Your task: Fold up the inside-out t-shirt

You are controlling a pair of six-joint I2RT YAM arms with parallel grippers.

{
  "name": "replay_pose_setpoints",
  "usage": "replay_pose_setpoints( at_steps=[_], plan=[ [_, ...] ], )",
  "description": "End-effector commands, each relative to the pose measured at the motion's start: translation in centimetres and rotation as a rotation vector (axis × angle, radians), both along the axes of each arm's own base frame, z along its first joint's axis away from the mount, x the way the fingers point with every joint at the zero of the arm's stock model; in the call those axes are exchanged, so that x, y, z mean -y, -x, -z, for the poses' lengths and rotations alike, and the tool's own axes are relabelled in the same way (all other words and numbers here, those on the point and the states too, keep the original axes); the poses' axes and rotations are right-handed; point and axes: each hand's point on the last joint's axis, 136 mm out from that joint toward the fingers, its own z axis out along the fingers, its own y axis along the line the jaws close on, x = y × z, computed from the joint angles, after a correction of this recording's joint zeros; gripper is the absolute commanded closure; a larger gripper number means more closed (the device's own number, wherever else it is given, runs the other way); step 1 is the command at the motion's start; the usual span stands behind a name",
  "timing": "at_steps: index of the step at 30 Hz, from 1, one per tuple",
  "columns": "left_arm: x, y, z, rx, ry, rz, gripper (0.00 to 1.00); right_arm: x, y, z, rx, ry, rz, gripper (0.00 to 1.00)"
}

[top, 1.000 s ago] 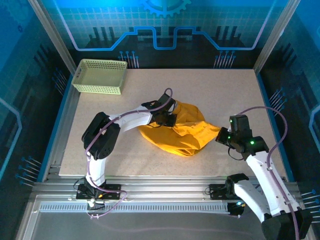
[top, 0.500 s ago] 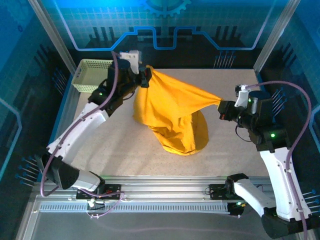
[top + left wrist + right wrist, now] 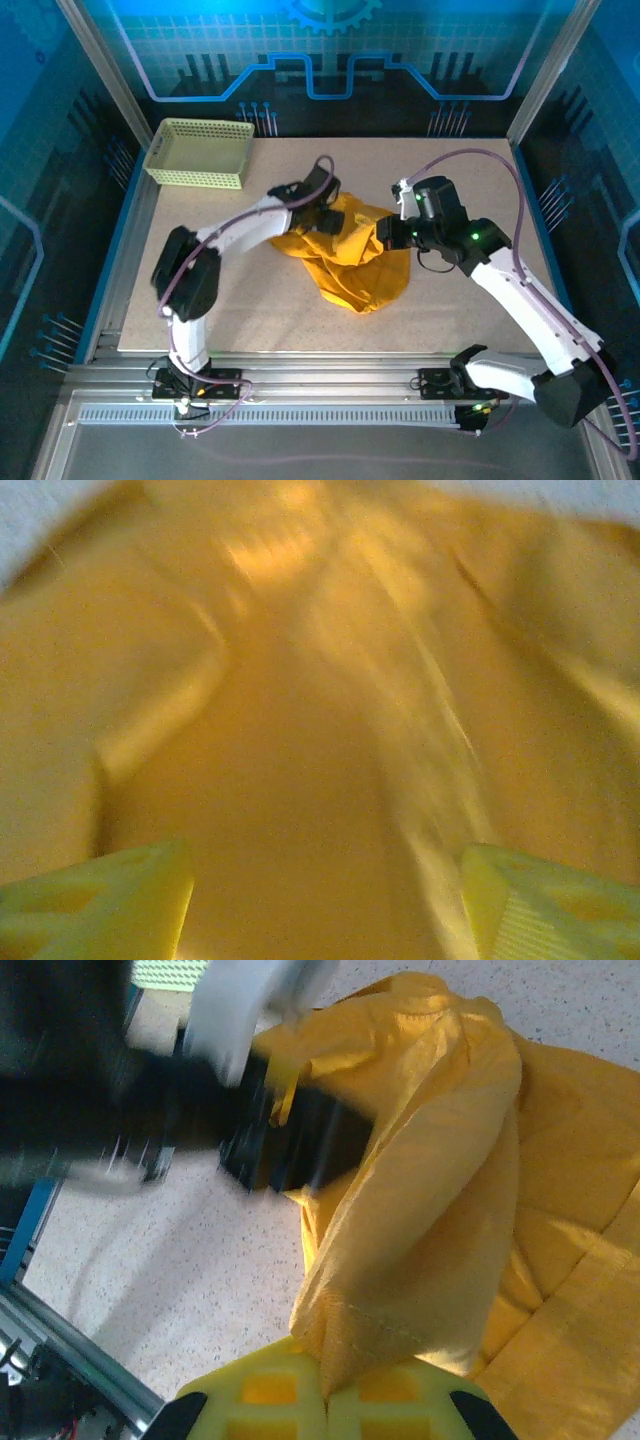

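The right gripper has its yellow fingers pressed together on a stitched edge of the t-shirt. From that pinch a thick fold of the orange-yellow cloth rises up, and the rest of the t-shirt lies crumpled to the right of it. Left of the t-shirt and touching its upper edge is the left arm, dark with a white part and blurred. Below the t-shirt lies the speckled table. Far to its upper left is a sliver of green basket.
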Motion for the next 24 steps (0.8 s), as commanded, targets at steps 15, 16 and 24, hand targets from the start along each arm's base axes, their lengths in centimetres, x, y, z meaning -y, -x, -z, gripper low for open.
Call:
replay_pose_setpoints(
  at_steps=[15, 16, 24],
  plan=[
    [7.2, 5.3, -5.9, 0.296, 0.369, 0.086, 0.09, -2.9, -1.0, -2.9, 0.085, -0.058, -0.022, 1.00],
    [7.4, 4.9, -5.8, 0.295, 0.367, 0.078, 0.12, -2.9, -0.8, -2.9, 0.086, -0.060, -0.023, 1.00],
    [6.5, 2.3, -4.8, 0.257, 0.478, -0.011, 0.61, -1.7, -0.5, -1.7, 0.077, -0.022, 0.009, 1.00]
  ],
)
